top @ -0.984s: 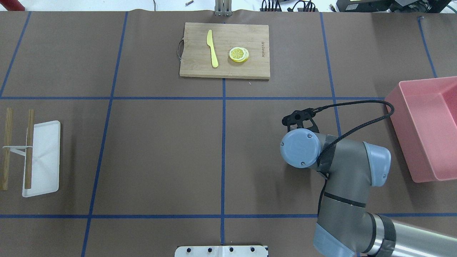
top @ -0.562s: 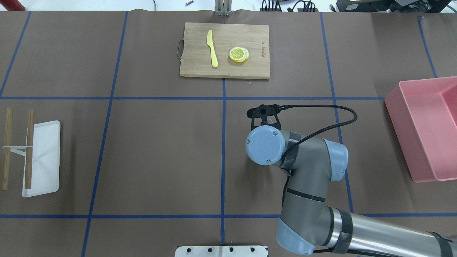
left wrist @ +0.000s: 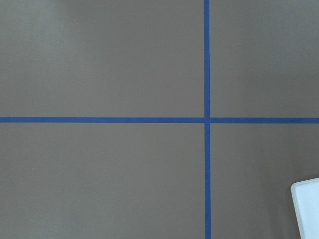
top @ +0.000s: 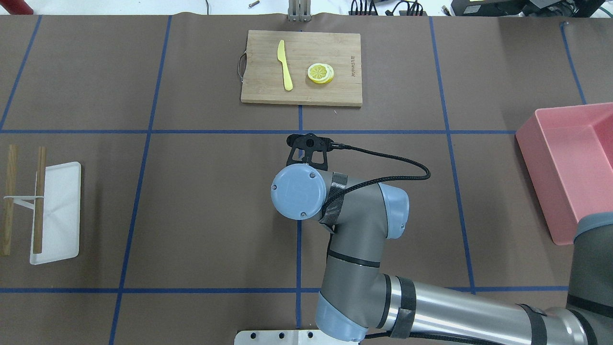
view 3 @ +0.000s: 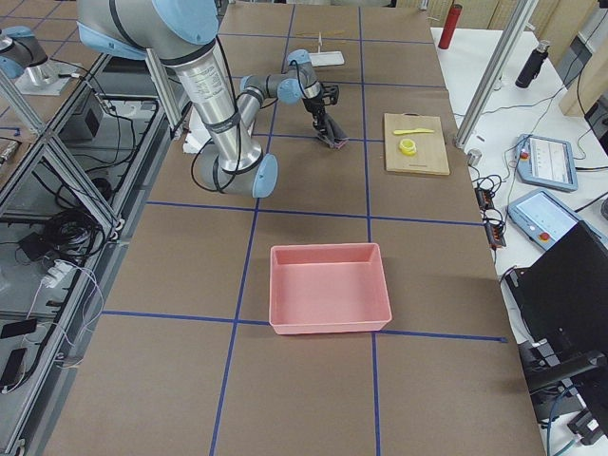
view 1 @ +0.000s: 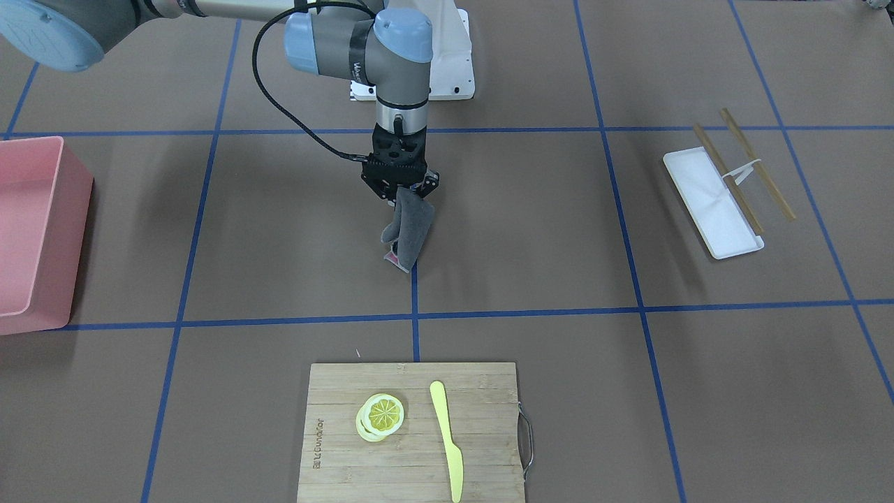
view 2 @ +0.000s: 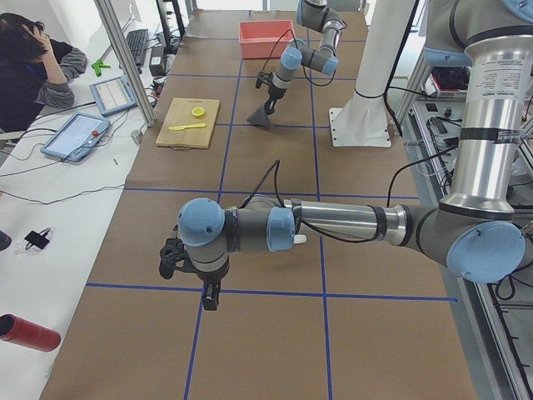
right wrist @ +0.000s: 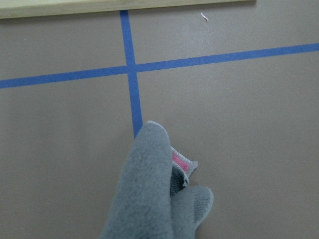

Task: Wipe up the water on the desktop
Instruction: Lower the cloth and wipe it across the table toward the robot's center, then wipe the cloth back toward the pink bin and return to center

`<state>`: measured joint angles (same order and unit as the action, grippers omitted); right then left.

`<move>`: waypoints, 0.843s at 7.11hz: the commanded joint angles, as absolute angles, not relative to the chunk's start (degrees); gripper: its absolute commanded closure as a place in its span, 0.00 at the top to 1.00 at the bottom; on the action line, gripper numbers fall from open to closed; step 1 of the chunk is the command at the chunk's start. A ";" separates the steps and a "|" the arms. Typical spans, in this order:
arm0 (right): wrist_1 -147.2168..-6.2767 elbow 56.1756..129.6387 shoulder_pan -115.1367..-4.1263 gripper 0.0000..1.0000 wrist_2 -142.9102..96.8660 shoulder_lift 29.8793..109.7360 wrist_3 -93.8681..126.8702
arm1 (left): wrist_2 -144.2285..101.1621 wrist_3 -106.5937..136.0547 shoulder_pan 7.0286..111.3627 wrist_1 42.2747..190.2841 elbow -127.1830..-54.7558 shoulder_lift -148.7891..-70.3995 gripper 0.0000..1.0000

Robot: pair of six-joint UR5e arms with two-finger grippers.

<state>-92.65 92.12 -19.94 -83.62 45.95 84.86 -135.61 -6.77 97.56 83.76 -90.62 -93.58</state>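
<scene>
The right gripper [view 1: 404, 187] pinches a grey cloth [view 1: 409, 225] hanging over the desktop's [view 1: 559, 230] centre tape line. The board's [view 1: 412, 461] edge lies near, while the bin [view 1: 28, 279] and tray [view 1: 712, 209] are well apart to either side. Whether the left gripper's [view 2: 211, 302] fingers are wide or narrow, I cannot tell.

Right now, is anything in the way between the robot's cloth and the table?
No, nothing visible. The grey cloth hangs from the right gripper over bare table, by a blue tape line. The cutting board lies well clear.
</scene>
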 commanded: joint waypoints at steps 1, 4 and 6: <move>-92.99 94.11 -19.86 0.00 -83.67 50.16 83.96 | -135.62 -6.77 97.56 83.76 -90.62 -93.52 0.98; -93.42 104.55 -22.14 0.00 -84.02 64.99 72.29 | -135.62 -6.77 97.56 83.76 -90.62 -93.60 0.98; -97.97 110.53 -24.07 0.00 -84.20 73.87 67.18 | -135.62 -6.77 97.56 83.76 -90.62 -93.60 0.98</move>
<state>-95.09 106.32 -22.76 -84.09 68.06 70.90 -135.61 -6.77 97.56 83.76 -90.61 -93.60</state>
